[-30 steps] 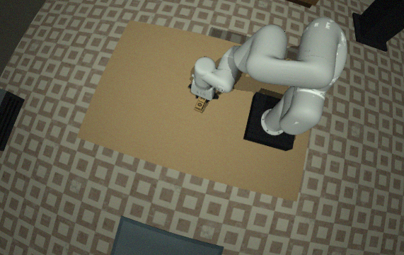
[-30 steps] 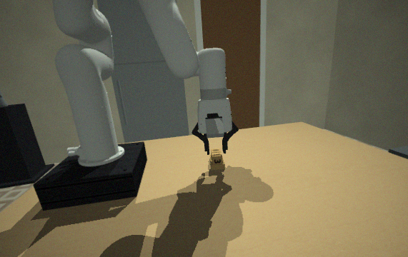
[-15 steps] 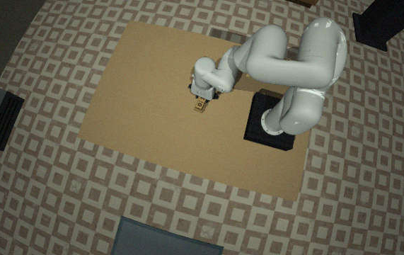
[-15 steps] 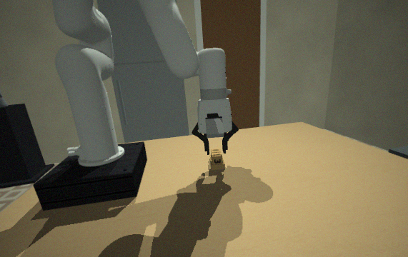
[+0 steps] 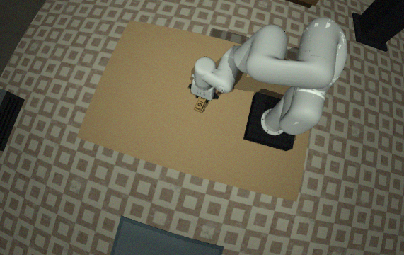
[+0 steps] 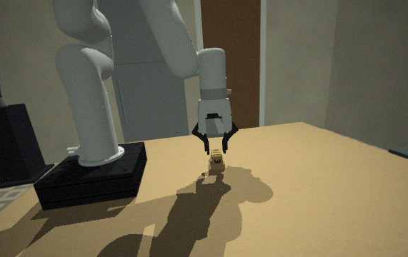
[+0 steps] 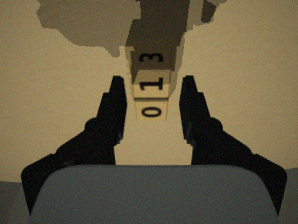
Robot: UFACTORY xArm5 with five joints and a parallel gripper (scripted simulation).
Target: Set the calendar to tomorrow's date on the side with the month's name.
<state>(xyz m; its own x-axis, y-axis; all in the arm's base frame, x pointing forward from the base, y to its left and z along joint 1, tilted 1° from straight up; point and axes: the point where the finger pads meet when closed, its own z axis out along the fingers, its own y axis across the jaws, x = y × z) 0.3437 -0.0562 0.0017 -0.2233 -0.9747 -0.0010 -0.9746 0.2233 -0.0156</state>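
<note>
The small wooden calendar, with its cubes in the tray, stands on the table below my gripper. In the wrist view a face with a 0 [image 7: 151,112] is nearest the palm, a lit face with a 1 [image 7: 151,84] is beyond it, and a shaded face with a 3 [image 7: 151,57] is farthest. All three digits lie sideways there. The digits are too small to read clearly in the exterior view and in the top view. My gripper [image 5: 202,99] [image 6: 216,152] [image 7: 153,89] is open, its fingers either side of the calendar with gaps. The month's name and tray floor are not readable.
The tan table [image 5: 145,88] [image 6: 314,185] carries the arm's black base [image 5: 255,131] [image 6: 93,185] to one side of the calendar. The arm's shadow falls across the table by the calendar. A dark pedestal [image 6: 14,143] stands beyond the table.
</note>
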